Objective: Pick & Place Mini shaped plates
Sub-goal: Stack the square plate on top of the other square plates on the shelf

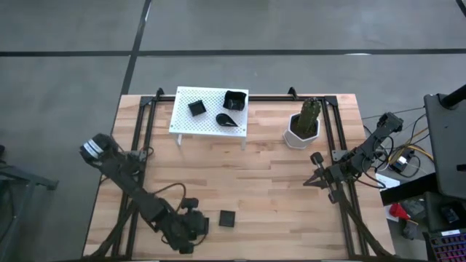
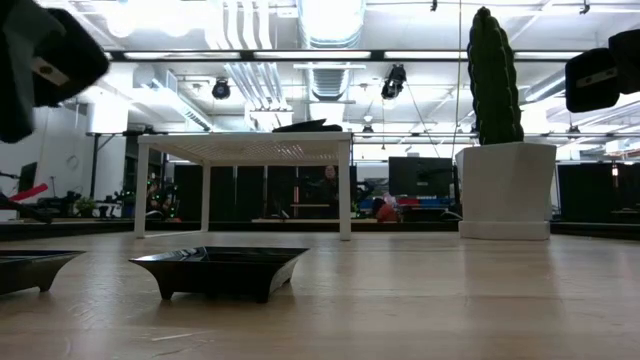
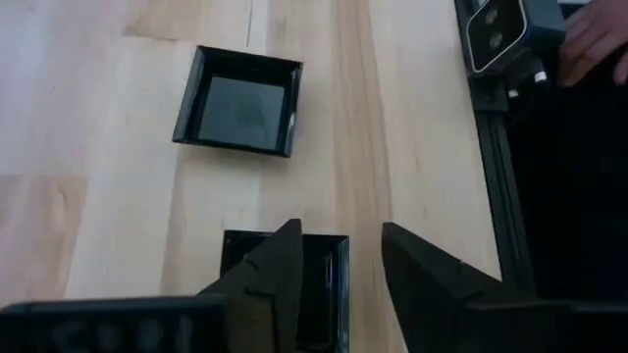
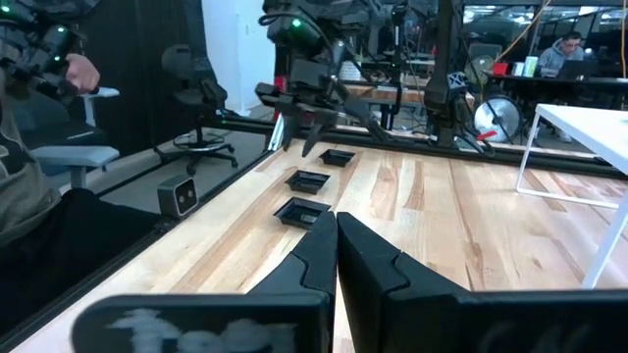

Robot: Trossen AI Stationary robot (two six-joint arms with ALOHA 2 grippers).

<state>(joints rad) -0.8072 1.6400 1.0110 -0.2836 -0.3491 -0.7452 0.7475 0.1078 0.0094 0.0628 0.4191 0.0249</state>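
Observation:
Three mini shaped plates lie on the white rack [image 1: 210, 110]: a small square [image 1: 196, 108], a raised-rim square [image 1: 234, 99] and a leaf shape [image 1: 229, 119]. More black square plates rest flat on the table near its front edge; the right wrist view shows three in a row [image 4: 337, 155] [image 4: 309, 179] [image 4: 301, 210]. My left gripper [image 3: 339, 235] hangs open just above one of them [image 3: 324, 294], one finger over the dish, the other over bare wood. A second plate [image 3: 240, 101] lies just beyond. My right gripper [image 4: 337, 235] is shut at the table's right side, holding nothing.
A white pot with a green cactus [image 1: 302, 124] stands at the back right. Black frame rails [image 1: 335, 145] run along the table's sides. A small camera box [image 3: 500, 34] and a person's hand [image 3: 599, 39] show past the near edge. Bare wood lies in the middle.

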